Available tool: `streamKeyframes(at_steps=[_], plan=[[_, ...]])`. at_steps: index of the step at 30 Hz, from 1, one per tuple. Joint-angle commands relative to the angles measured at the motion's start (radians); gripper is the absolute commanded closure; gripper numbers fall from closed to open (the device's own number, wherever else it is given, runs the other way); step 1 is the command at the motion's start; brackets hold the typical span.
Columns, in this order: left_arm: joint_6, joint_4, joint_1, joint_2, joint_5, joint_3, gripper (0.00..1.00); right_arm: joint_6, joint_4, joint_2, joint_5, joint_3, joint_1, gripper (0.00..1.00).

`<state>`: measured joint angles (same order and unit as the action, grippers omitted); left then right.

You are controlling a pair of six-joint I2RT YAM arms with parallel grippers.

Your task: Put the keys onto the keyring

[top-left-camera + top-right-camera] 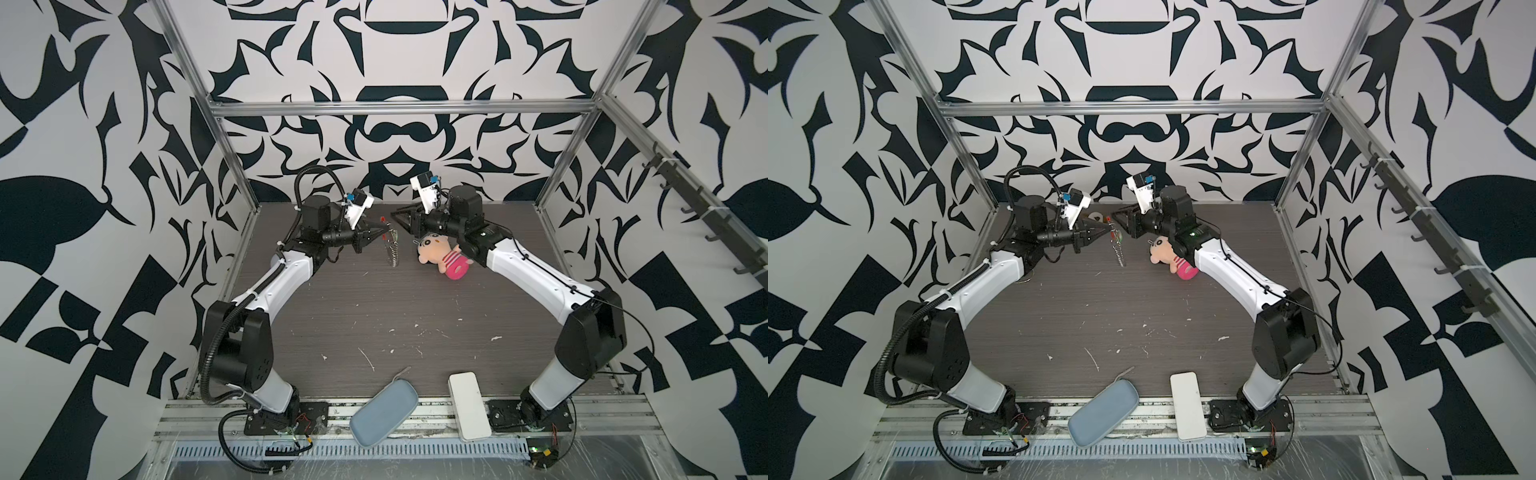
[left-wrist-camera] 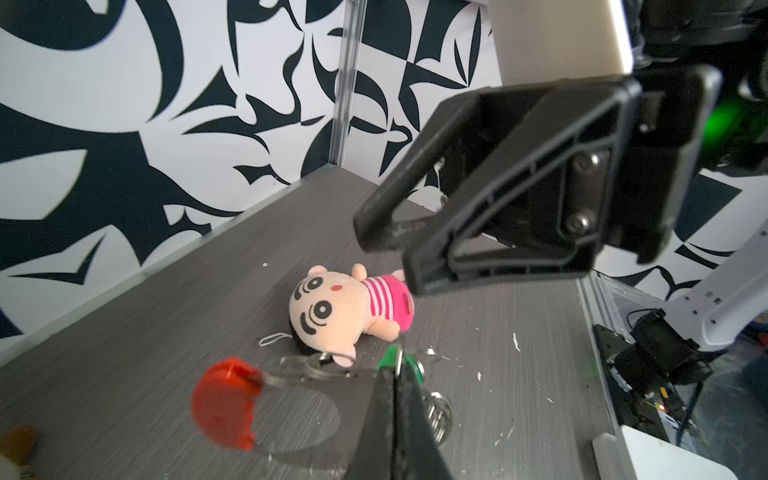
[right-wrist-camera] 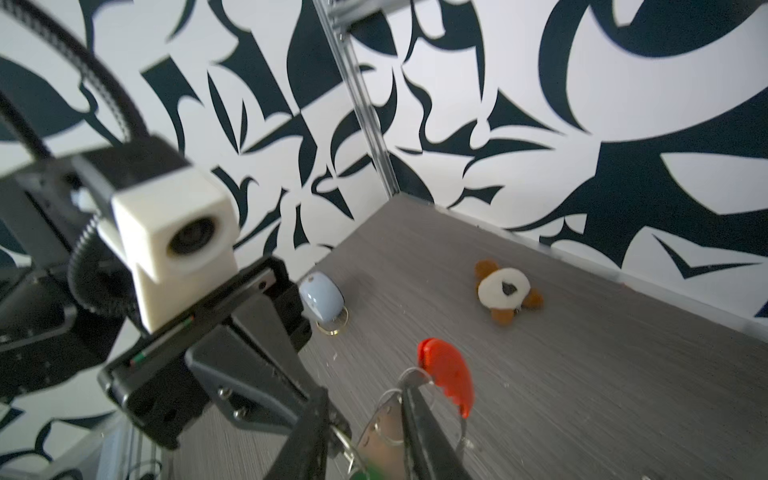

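Note:
My left gripper (image 1: 386,226) (image 2: 392,376) is shut on a thin silver ring of the keyring (image 1: 394,249) and holds it above the table at the back centre. The keyring's red plastic piece (image 2: 226,405) sticks out to one side, and its chain of silver rings (image 2: 438,411) hangs down above the table. The green key (image 2: 388,359) sits right at the left fingertips. My right gripper (image 1: 397,220) (image 2: 388,257) (image 3: 364,390) faces the left one, with its fingers apart. The key's silver blade (image 3: 382,432) shows between them; I cannot tell whether they touch it.
A pink-striped plush doll (image 1: 442,259) lies under the right wrist. A brown and white plush (image 3: 505,293) and a pale blue object (image 3: 322,301) lie at the back. At the front edge are a blue-grey case (image 1: 382,413) and a white box (image 1: 469,405). White scraps dot the table.

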<state>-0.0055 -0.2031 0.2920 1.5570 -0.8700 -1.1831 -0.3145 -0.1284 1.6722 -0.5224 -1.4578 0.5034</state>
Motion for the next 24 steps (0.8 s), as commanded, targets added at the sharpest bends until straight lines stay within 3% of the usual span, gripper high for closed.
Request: streamKeyframes(at_steps=[1, 9, 19, 24], plan=[[-0.05, -0.094, -0.011, -0.08, 0.046, 0.025, 1.0, -0.19, -0.211, 0.036, -0.068, -0.013, -0.031, 0.67], [-0.116, -0.147, -0.012, -0.171, 0.175, 0.102, 1.0, -0.427, -0.371, 0.152, -0.299, -0.076, -0.034, 0.67], [-0.235, -0.244, -0.011, -0.154, 0.195, 0.101, 1.0, -0.425, -0.386, 0.066, -0.294, 0.006, 0.018, 0.66], [-0.373, -0.378, -0.013, -0.125, 0.223, 0.104, 1.0, -0.425, -0.398, 0.039, -0.269, 0.051, 0.044, 0.69]])
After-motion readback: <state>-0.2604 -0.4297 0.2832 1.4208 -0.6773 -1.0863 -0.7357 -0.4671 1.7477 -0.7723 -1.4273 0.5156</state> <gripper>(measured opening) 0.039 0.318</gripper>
